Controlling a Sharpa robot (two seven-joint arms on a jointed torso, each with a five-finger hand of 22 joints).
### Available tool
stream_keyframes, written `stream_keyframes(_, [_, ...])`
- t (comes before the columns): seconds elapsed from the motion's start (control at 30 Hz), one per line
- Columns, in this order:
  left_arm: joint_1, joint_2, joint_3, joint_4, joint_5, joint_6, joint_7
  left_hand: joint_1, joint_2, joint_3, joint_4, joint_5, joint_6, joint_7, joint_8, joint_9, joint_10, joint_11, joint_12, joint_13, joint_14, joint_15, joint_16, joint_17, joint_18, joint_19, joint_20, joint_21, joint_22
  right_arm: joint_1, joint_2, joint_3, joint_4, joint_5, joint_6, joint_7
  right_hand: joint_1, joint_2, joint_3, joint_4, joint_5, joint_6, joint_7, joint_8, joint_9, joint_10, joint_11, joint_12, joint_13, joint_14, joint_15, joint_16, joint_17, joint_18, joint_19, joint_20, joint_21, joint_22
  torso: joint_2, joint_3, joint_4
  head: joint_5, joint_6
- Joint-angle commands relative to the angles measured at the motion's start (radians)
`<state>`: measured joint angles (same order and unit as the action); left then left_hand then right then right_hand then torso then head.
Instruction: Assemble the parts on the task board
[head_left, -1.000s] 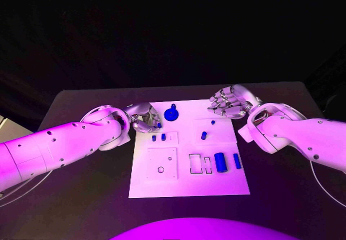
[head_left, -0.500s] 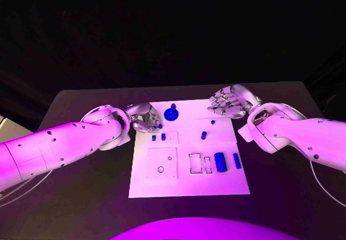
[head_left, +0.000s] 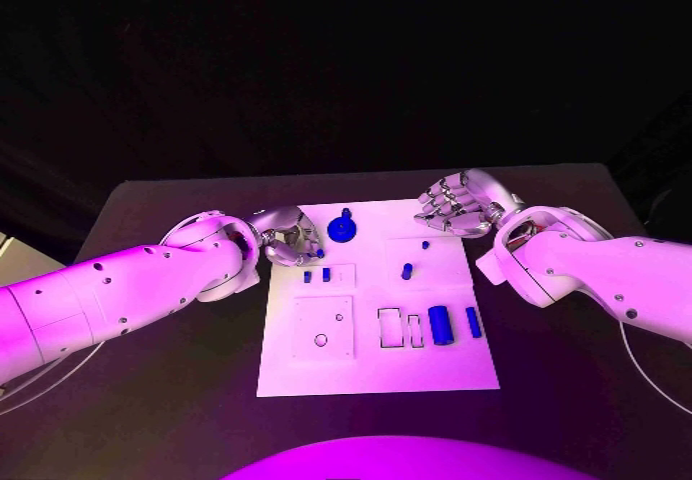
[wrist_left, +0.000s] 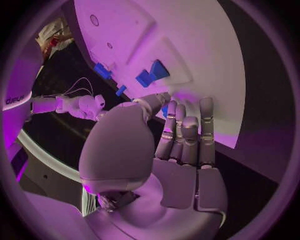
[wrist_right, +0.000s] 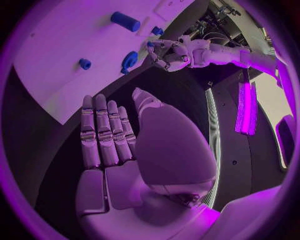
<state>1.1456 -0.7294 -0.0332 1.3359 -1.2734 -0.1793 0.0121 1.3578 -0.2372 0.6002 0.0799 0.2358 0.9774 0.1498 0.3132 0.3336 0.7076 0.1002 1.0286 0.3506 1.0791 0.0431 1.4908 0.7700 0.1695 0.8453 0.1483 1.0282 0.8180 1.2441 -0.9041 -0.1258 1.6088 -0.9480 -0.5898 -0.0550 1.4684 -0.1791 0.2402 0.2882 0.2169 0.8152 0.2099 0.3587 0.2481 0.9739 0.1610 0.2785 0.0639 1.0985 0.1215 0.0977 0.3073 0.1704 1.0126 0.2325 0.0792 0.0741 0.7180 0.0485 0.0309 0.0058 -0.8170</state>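
Note:
The white task board (head_left: 378, 350) lies in the middle of the black table. Near its far edge stands a blue round knob (head_left: 342, 227). Two small blue pegs (head_left: 316, 276) sit just below it, and two more small pieces (head_left: 408, 269) lie to the right. A thick blue cylinder (head_left: 440, 325) and a slim blue bar (head_left: 473, 321) sit in the lower right. My left hand (head_left: 289, 236) hovers at the board's far left corner beside the knob, fingers curled (wrist_left: 186, 135), with nothing clearly held. My right hand (head_left: 456, 203) hangs over the far right corner with straight fingers (wrist_right: 103, 135) and is empty.
A square recess with small holes (head_left: 325, 327) and narrow rectangular slots (head_left: 398, 327) mark the board's near half. Bare black table (head_left: 159, 400) surrounds the board on all sides. The room behind is dark.

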Motion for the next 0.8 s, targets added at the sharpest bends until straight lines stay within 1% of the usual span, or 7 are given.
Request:
stream_keyframes(0.03, [-0.001,-0.001,0.001,0.003,-0.002,0.012,0.000,0.003,-0.009,-0.006,0.000,0.002,-0.008,0.001,-0.006,-0.002,-0.010,0.000,0.005,0.001,-0.006,0.002,0.005,-0.004,0.013,-0.006,0.001,-0.006,0.001,-0.001,0.000,0.000,0.001,-0.005,-0.001,0.013,-0.009,0.000,0.006,-0.002,0.006,0.007,0.009,-0.005,-0.002,0.005,0.004,-0.003,-0.001,-0.001,0.004,-0.006,-0.001,0.014,0.002,0.005,-0.006,-0.001,0.000,-0.0007,0.0000,0.000,0.000])
stream_keyframes(0.27, [-0.001,-0.011,0.001,0.010,-0.003,0.012,-0.002,0.000,-0.022,-0.009,-0.002,0.003,-0.045,0.014,-0.033,-0.013,-0.031,0.010,0.013,0.002,-0.021,0.011,0.009,-0.015,0.013,-0.006,0.007,-0.009,0.001,-0.001,0.000,0.000,0.000,-0.005,-0.002,0.014,-0.009,0.000,0.006,-0.002,0.006,0.007,0.009,-0.005,-0.002,0.005,0.005,-0.004,-0.001,-0.002,0.004,-0.007,-0.001,0.014,0.002,0.006,-0.007,-0.001,0.000,-0.0011,0.0006,-0.002,0.001])
stream_keyframes(0.5, [-0.001,-0.028,0.010,0.019,0.002,-0.014,0.000,0.002,-0.030,-0.019,-0.003,0.005,-0.135,0.024,-0.082,-0.037,-0.069,0.023,0.031,0.001,-0.035,0.023,0.018,-0.029,0.014,-0.003,0.018,-0.011,0.001,-0.001,0.000,0.000,-0.005,-0.005,0.002,0.016,-0.009,-0.001,0.007,-0.002,0.006,0.007,0.009,-0.006,-0.002,0.005,0.005,-0.005,-0.001,-0.004,0.004,-0.008,-0.002,0.013,0.001,0.006,-0.007,-0.002,-0.001,-0.0003,0.0005,-0.002,0.003])
stream_keyframes(0.6, [0.000,-0.039,0.018,0.023,0.015,-0.034,0.007,0.011,-0.024,-0.019,-0.005,0.006,-0.146,0.024,-0.080,-0.038,-0.089,0.027,0.036,0.000,-0.100,0.026,0.004,-0.112,0.014,-0.004,0.021,-0.013,0.001,-0.001,-0.001,0.000,-0.011,-0.006,0.009,0.019,-0.001,-0.004,0.010,-0.007,0.006,0.009,0.008,-0.007,-0.004,0.005,0.004,-0.006,-0.001,-0.004,0.004,-0.008,-0.003,0.014,0.000,0.006,-0.008,-0.003,-0.002,-0.0006,0.0004,-0.002,0.005])
stream_keyframes(0.7, [0.001,-0.052,0.029,0.026,0.048,-0.051,0.019,0.017,-0.019,-0.014,-0.007,0.007,-0.146,0.026,-0.075,-0.037,-0.090,0.028,0.041,-0.001,-0.126,0.027,-0.004,-0.143,0.014,-0.005,0.021,-0.015,0.000,0.000,-0.003,0.000,-0.018,-0.013,0.020,0.018,0.024,-0.011,0.024,-0.016,0.006,0.015,0.004,-0.012,-0.006,0.010,0.001,-0.008,-0.001,0.005,0.000,-0.004,-0.002,0.015,0.008,0.004,-0.005,-0.003,-0.002,-0.0013,0.0003,-0.003,0.009])
stream_keyframes(0.77, [0.003,-0.061,0.036,0.027,0.091,-0.063,0.033,0.027,-0.014,-0.004,-0.012,0.007,-0.144,0.033,-0.066,-0.036,-0.089,0.028,0.046,-0.005,-0.204,0.027,-0.037,-0.243,0.015,-0.015,0.021,-0.025,-0.004,0.001,-0.005,0.000,-0.022,-0.035,0.034,0.008,0.038,-0.017,0.039,-0.018,0.006,0.022,-0.001,-0.016,-0.009,0.019,-0.005,-0.010,-0.001,0.033,-0.009,0.010,0.004,0.016,0.031,-0.005,0.007,0.000,-0.003,-0.0013,0.0001,-0.004,0.011])
stream_keyframes(0.8, [0.006,-0.069,0.041,0.028,0.133,-0.070,0.045,0.038,-0.011,0.009,-0.020,0.006,-0.143,0.037,-0.057,-0.035,-0.091,0.031,0.039,-0.017,-0.242,0.028,-0.074,-0.287,0.014,-0.029,0.021,-0.037,-0.009,0.002,-0.007,0.000,-0.025,-0.065,0.045,-0.003,0.045,-0.023,0.056,-0.017,0.005,0.026,-0.010,-0.022,-0.013,0.047,-0.018,-0.009,0.000,0.102,-0.033,0.046,0.023,0.016,0.092,-0.032,0.039,0.012,-0.003,-0.0006,0.0004,-0.004,0.013])
